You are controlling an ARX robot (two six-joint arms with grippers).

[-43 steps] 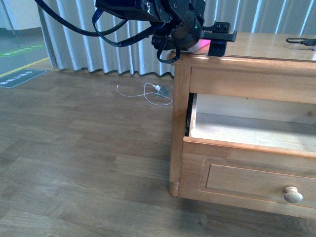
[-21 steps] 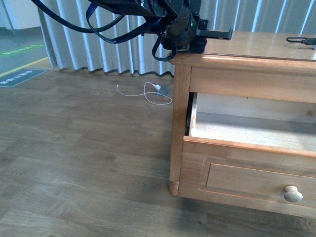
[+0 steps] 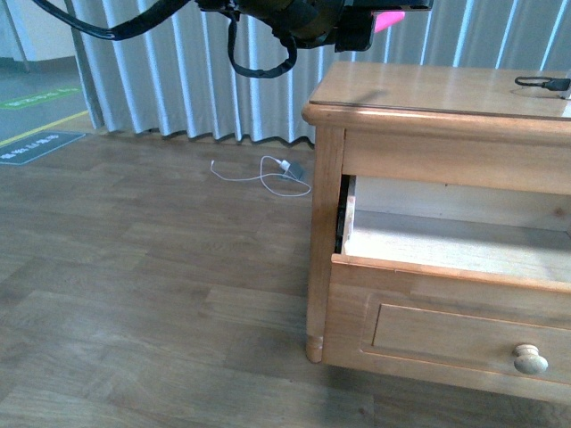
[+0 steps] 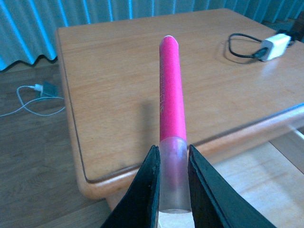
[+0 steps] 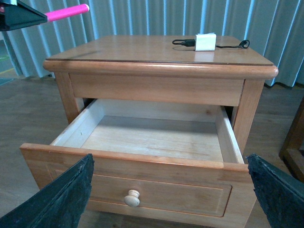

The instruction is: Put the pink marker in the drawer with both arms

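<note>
Item one, left arm [image 3: 285,12]: we are holding it high over the left end of the dresser top [image 5: 156,50], with its black cables looping down on the left and the wrist reaching out level toward the right. Item two, left gripper [image 4: 173,156]: its flat black fingers [image 4: 148,190] are pinching narrowly on the pale cap end of the pink marker [image 4: 170,90], one on either side. The marker's bright pink barrel is pointing away from the jaws and hanging in the air above the wood without touching it. Item three, right gripper [image 5: 168,161]: we are keeping it low and near, facing the dresser front, with its jaws spread wide and nothing between them. Item four, drawer [image 5: 78,126]: it is standing pulled out toward us, showing its pale wood floor, with its round knob [image 5: 132,198] on the front panel. Item five, white charger block [image 5: 205,42]: it is lying with its black cable on the far right of the dresser top, well apart from the marker. Item six, white cord [image 3: 268,169]: it is lying on the wood floor by the curtain, to the left of the dresser.
</note>
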